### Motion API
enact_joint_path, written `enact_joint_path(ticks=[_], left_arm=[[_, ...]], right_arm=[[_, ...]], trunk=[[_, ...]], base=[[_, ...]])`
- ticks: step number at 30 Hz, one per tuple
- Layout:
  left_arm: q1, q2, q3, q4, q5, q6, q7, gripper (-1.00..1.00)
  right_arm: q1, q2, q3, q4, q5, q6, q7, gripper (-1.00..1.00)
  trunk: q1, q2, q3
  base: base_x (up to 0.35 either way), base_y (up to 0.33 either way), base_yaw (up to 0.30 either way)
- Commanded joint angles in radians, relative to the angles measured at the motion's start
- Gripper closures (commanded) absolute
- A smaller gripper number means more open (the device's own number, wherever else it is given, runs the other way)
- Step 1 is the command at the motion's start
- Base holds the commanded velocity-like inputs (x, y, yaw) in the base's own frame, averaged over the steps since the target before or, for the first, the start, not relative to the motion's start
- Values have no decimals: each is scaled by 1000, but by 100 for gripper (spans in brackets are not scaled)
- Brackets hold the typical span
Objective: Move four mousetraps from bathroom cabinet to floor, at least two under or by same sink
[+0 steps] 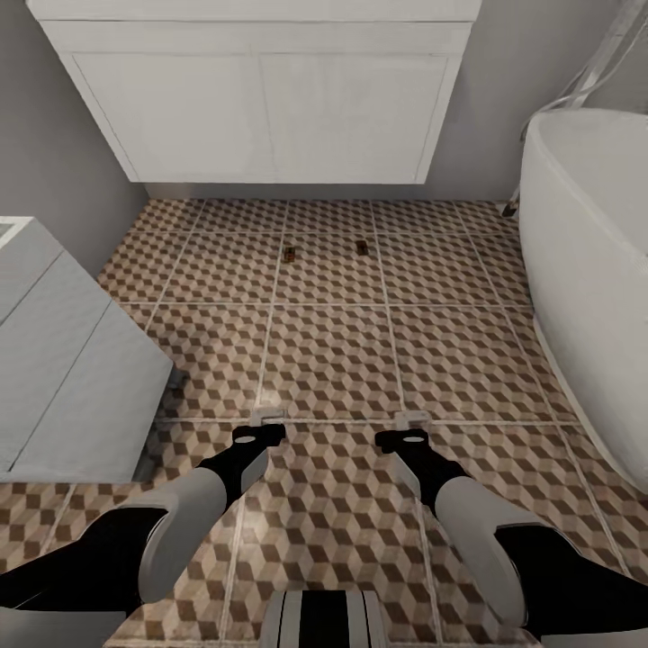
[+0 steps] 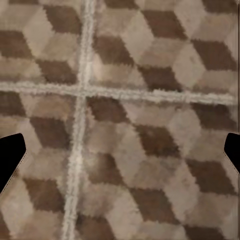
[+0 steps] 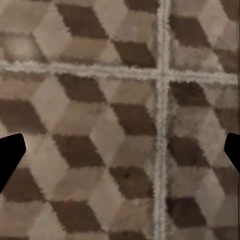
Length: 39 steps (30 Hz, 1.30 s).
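Both arms reach forward low over the bathroom floor (image 1: 333,360), left gripper (image 1: 269,418) and right gripper (image 1: 411,420) level with each other, each pointing down at a grout line, jaws spread wide with nothing between them, the dark fingertips (image 2: 10,155) sitting at the far edges of the wrist views over bare cube-pattern tile. Well ahead of the grippers two mousetraps lie flat on the tiles, one (image 1: 290,255) ahead of the left gripper, the other (image 1: 362,246) near it toward the right. Both sit just in front of the bathroom sink (image 1: 261,108), apart from each other, with a white tub (image 1: 585,270) at right.

Two distant mousetraps (image 1: 290,255), details indistinct
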Motion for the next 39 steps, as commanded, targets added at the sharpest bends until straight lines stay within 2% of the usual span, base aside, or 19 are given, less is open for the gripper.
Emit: enact_joint_path(ticks=[1, 39], left_arm=[[-1, 0, 5, 1, -3, -4, 3, -100], [-1, 0, 6, 0, -3, 2, 5, -100]], right_arm=[[0, 0, 2, -2, 6, 9, -4, -100], [0, 0, 2, 0, 4, 14, -4, -100]], trunk=[[-1, 0, 3], [-18, 9, 150]], base=[[0, 0, 0], [0, 0, 0]])
